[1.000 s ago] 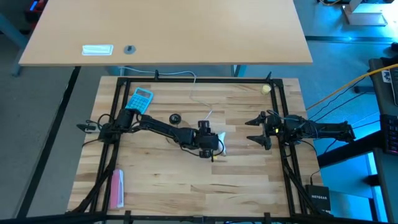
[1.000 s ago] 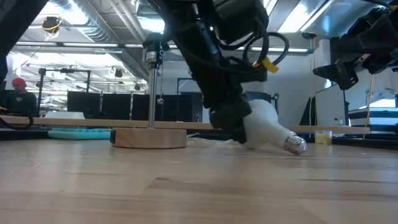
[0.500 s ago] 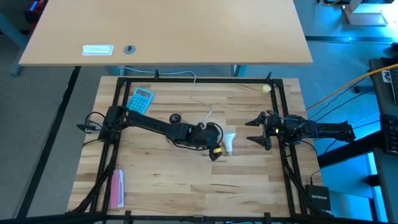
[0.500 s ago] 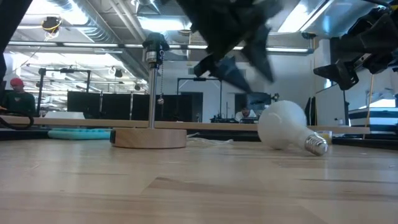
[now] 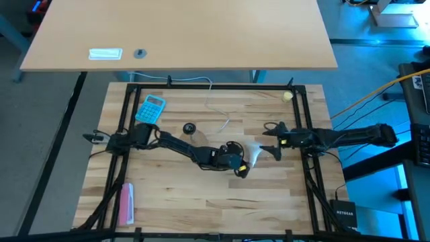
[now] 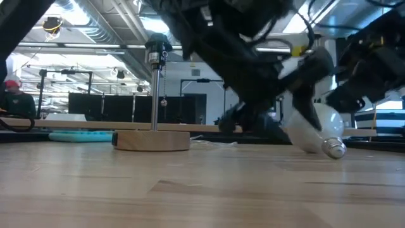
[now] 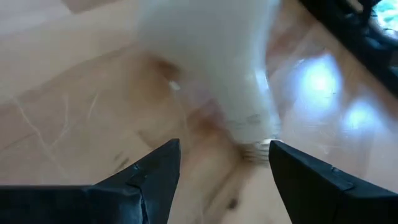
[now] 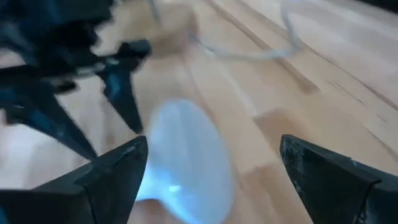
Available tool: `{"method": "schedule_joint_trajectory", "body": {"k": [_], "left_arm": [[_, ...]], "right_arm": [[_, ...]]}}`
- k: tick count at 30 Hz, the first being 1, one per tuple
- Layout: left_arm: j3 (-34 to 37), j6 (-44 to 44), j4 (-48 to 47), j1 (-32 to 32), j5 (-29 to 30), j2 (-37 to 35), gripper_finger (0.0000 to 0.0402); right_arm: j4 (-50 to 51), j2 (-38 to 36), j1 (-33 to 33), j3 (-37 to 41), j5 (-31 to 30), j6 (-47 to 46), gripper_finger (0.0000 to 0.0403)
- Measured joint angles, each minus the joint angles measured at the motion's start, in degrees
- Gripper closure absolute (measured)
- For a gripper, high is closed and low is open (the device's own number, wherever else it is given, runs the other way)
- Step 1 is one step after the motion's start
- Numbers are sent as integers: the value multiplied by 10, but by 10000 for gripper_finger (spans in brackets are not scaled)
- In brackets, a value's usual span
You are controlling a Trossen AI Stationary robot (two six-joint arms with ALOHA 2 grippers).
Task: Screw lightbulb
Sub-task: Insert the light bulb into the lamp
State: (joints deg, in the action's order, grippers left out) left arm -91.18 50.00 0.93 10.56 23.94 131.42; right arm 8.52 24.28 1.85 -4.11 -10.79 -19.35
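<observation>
We are at pickup: the bulb [image 5: 256,156] lies centre-right of the high view between our spread left gripper [image 5: 240,169] and spread right gripper [image 5: 271,139]; next, clamp its dome.

Lay on the bare wooden table [image 5: 201,195], small white cone-shaped lightbulb [image 5: 256,156], hemmed between spread left end effector [image 5: 243,168] and open right end effector [image 5: 272,140]; open boards nearer the front.

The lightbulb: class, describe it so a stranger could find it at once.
On the wooden table, look right of centre, between the two grippers. The lightbulb lies there on its side. It is white, with a silvery screw base, unlike the yellowish short cylinder at the far edge.
</observation>
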Motion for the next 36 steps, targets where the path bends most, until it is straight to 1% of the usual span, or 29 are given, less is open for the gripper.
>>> {"method": "schedule_joint_trajectory", "body": {"k": [2, 6, 9, 12, 19, 22, 25, 30, 36], "left_arm": [[0, -10, 26, -6, -2, 6, 169], [-1, -30, 31, -10, -4, 6, 169], [-1, -36, 30, -11, -5, 5, 169], [-1, -6, 36, -13, 8, 5, 169], [-1, 64, 121, -19, 23, 44, 169], [-2, 91, 121, -24, 39, 51, 169], [-3, 85, 120, -27, 41, 54, 169], [-3, 77, 114, -27, 40, 55, 169], [-1, 77, 113, -26, 34, 50, 169]], "right_arm": [[-16, 37, 0, 2, 7, 1, 33], [-71, 98, 0, 4, 49, 1, 33], [-93, 136, 0, 4, 49, 1, 33], [-117, 171, 0, 4, 43, 1, 33], [-208, 234, 0, 2, 39, 0, 33], [-234, 261, 0, 1, 39, -10, 33], [-235, 291, 0, 1, 39, -18, 33], [-255, 335, 0, -1, 62, -46, 33], [-289, 369, 0, -1, 79, -62, 33]]}}
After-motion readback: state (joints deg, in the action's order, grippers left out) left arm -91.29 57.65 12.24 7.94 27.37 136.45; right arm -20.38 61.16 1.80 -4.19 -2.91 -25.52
